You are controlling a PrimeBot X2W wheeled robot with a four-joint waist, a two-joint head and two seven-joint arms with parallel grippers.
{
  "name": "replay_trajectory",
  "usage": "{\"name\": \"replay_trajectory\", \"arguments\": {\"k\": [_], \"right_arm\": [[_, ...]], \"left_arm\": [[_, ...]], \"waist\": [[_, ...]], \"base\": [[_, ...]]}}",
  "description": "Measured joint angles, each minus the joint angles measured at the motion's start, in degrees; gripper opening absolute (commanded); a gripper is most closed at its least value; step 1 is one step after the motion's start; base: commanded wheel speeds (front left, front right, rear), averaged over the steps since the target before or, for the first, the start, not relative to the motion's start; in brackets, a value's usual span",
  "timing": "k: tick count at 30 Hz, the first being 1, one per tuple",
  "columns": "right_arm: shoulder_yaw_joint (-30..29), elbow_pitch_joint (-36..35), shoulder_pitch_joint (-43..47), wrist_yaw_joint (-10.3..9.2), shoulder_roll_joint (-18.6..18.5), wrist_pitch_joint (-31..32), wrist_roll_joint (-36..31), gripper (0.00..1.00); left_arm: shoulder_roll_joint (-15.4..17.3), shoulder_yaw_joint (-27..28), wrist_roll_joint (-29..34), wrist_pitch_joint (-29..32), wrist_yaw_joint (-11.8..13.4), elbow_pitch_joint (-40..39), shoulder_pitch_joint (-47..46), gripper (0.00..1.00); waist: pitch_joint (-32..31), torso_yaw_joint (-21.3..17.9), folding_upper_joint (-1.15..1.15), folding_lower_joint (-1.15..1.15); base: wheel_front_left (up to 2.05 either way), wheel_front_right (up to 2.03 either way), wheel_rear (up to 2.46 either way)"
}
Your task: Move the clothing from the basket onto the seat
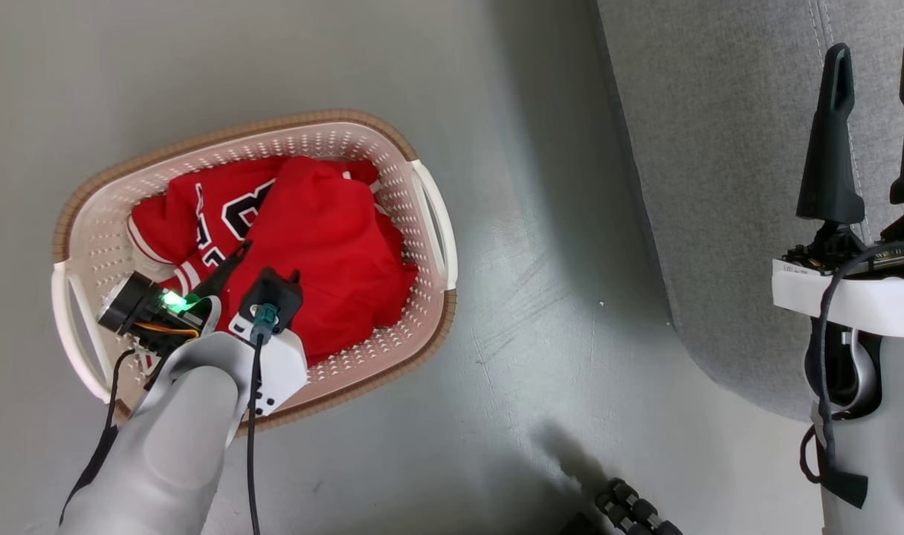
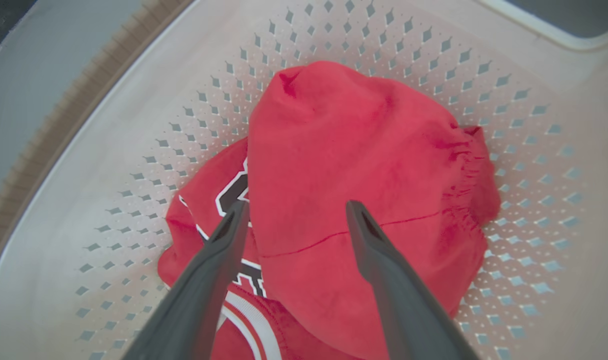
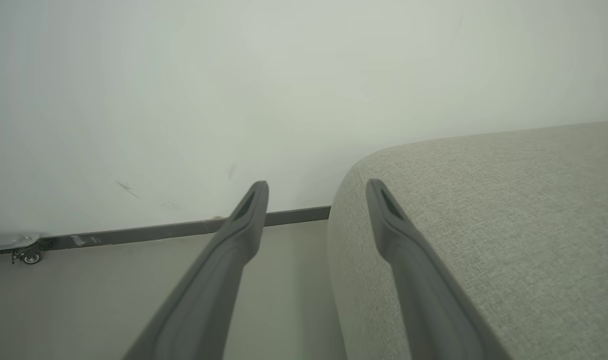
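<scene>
The cream-white perforated basket (image 1: 430,223) with a brown rim stands on the floor at the left. Inside it, the plain red garment (image 1: 325,245) lies on top of the red jersey (image 1: 199,223) with black-and-white numbers and striped trim. My left gripper (image 2: 296,207) reaches down into the basket, open, with its fingers just above the plain red garment (image 2: 354,165) and the jersey (image 2: 209,200) to their left. The light-grey woven seat (image 1: 720,148) fills the upper right. My right gripper (image 1: 879,56) is open beside and above the seat (image 3: 509,225), holding nothing.
Grey floor (image 1: 541,297) lies between basket and seat. A black ribbed part (image 1: 630,513) shows at the bottom edge. In the right wrist view a pale wall with a dark skirting strip (image 3: 149,232) and a small caster (image 3: 26,255) stand behind the seat.
</scene>
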Motion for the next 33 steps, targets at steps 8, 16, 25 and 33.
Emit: {"name": "replay_trajectory", "arguments": {"k": [8, 16, 25, 33], "right_arm": [[0.00, 0.08, -0.08, 0.00, 0.00, 0.00, 0.52, 1.00], [0.23, 0.21, -1.12, 0.00, 0.00, -0.02, 0.99, 1.00], [0.55, 0.42, -1.15, 0.00, 0.00, -0.05, 1.97, 1.00], [0.37, 0.93, -1.27, 0.00, 0.01, -0.05, 2.10, 1.00]], "left_arm": [[0.52, -0.34, 0.90, 2.61, 0.47, 2.60, -1.95, 1.00], [0.94, -0.18, 1.07, 5.10, 1.42, 5.11, -2.84, 1.00], [0.56, -0.30, 1.35, 7.04, 1.88, 6.70, -4.52, 0.43], [0.27, -0.68, 1.34, 6.93, 1.30, 7.56, -4.89, 0.00]], "waist": [[1.35, -0.95, 0.00, 0.00], [2.35, -1.74, 0.00, 0.00], [3.06, -2.59, 0.00, 0.00], [3.27, -2.94, 0.00, 0.00]], "base": [[0.00, 0.00, 0.00], [0.00, 0.00, 0.00], [0.00, 0.00, 0.00], [0.00, 0.00, 0.00]]}}
